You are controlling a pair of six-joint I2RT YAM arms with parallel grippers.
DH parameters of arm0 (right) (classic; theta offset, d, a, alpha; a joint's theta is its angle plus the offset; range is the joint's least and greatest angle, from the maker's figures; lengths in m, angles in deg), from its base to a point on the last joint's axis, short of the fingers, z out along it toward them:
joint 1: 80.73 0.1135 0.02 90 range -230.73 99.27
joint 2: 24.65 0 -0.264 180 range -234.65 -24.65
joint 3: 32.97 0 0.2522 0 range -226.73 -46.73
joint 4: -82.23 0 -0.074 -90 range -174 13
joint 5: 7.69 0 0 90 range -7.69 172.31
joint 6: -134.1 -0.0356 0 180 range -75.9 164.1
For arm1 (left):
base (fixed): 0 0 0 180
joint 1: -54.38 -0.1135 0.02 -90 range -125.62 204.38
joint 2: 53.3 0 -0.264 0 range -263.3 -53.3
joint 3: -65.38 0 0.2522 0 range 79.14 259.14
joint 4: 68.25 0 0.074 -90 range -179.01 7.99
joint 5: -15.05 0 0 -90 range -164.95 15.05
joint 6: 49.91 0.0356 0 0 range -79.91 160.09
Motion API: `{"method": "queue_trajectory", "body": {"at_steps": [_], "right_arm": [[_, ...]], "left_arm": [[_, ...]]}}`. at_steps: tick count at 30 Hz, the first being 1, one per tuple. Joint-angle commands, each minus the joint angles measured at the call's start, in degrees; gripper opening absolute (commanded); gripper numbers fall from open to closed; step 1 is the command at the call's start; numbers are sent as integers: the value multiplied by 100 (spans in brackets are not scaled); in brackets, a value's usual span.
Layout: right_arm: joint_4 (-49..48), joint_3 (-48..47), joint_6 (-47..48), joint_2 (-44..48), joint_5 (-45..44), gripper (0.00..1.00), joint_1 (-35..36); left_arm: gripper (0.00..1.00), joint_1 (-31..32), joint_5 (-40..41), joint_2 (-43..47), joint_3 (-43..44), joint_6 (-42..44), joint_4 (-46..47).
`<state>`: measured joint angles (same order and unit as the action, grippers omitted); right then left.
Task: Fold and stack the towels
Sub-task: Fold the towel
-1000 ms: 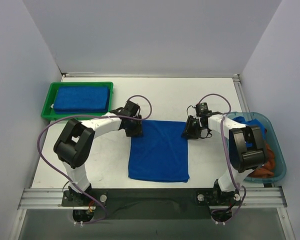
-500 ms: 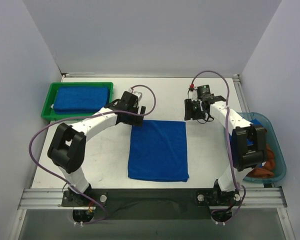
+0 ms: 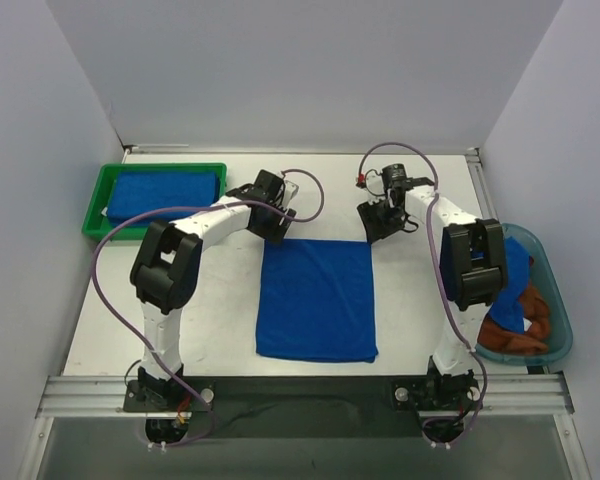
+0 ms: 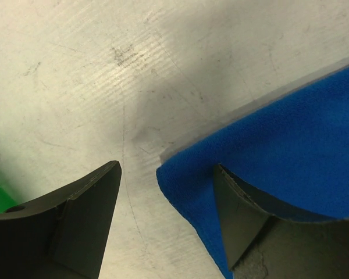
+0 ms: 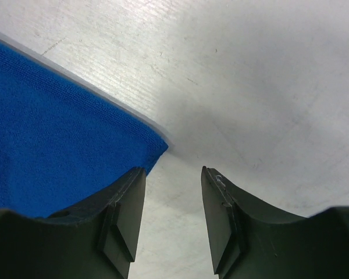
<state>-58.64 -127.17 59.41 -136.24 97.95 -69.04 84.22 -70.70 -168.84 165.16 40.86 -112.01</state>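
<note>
Since a second ago: both arms drawn back from far corners of blue towel (image 3: 317,300) toward far edge of bench (image 3: 210,320); you have let cloth go. Towel lies flat mid-bench, reaching toward near edge. Judgement: this fold laid, next fold or stacking due. Your left gripper (image 4: 166,168): jaws well apart, empty, far-left corner beneath one finger. Your right gripper (image 5: 173,170): jaws apart, empty, far-right corner just beside one finger.
</note>
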Motion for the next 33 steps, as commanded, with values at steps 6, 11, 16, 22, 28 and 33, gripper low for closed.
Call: {"method": "queue_trajectory", "body": {"at_steps": [6,11,16,22,28,33], "right_arm": [[443,-595,455,-398,255,43,141],[548,-744,482,-679,212,40,194],[645,-788,578,-847,1,35,291],[724,-753,684,-996,-210,30,326],[794,-753,736,-1023,-228,20,326],[856,-753,798,-1014,-254,6,352]], "left_arm": [[74,-216,-311,-337,460,195,-138],[74,-277,-425,-381,407,125,-147],[74,-313,-425,-407,416,125,-147],[74,-374,-425,-390,381,89,-155],[74,-480,-618,-276,363,46,-155],[74,-506,-926,-319,547,-51,-147]]}}
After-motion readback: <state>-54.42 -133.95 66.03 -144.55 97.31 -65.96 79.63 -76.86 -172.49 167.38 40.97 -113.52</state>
